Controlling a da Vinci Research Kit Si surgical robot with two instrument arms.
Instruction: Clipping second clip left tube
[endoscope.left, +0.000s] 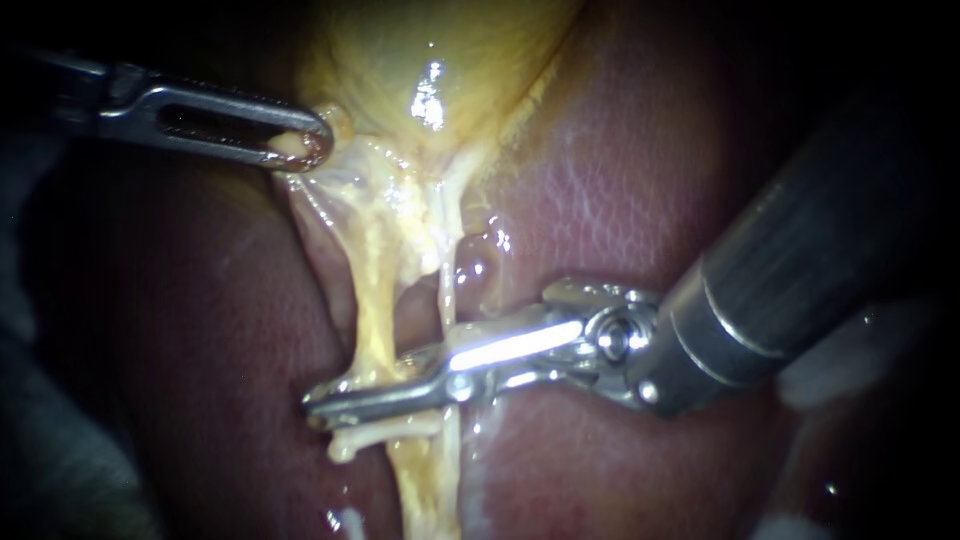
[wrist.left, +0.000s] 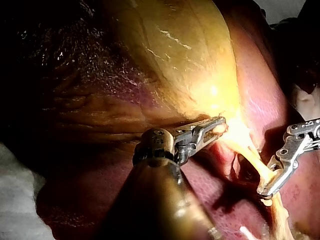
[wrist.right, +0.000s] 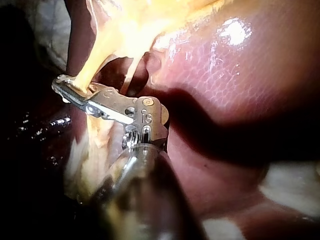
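Note:
Two tubes run down from the yellow gallbladder (endoscope.left: 430, 60): the yellow left tube (endoscope.left: 372, 310) and the paler right tube (endoscope.left: 448, 290). My right instrument (endoscope.left: 330, 405) comes in from the right and passes in front of the right tube. Its long thin jaws are shut on the left tube low down, as its wrist view (wrist.right: 67, 90) also shows. A pale stub (endoscope.left: 345, 447) lies across the left tube just below the jaws. My left instrument (endoscope.left: 300, 150) is shut on a fold of tissue at the gallbladder's neck and holds it toward the upper left.
Dark red liver (endoscope.left: 620, 180) lies behind and on both sides of the tubes. Thin yellowish membrane (endoscope.left: 330, 190) stretches between the left instrument's jaws and the tubes. White gauze (endoscope.left: 850, 370) shows at the right behind the right instrument's thick shaft.

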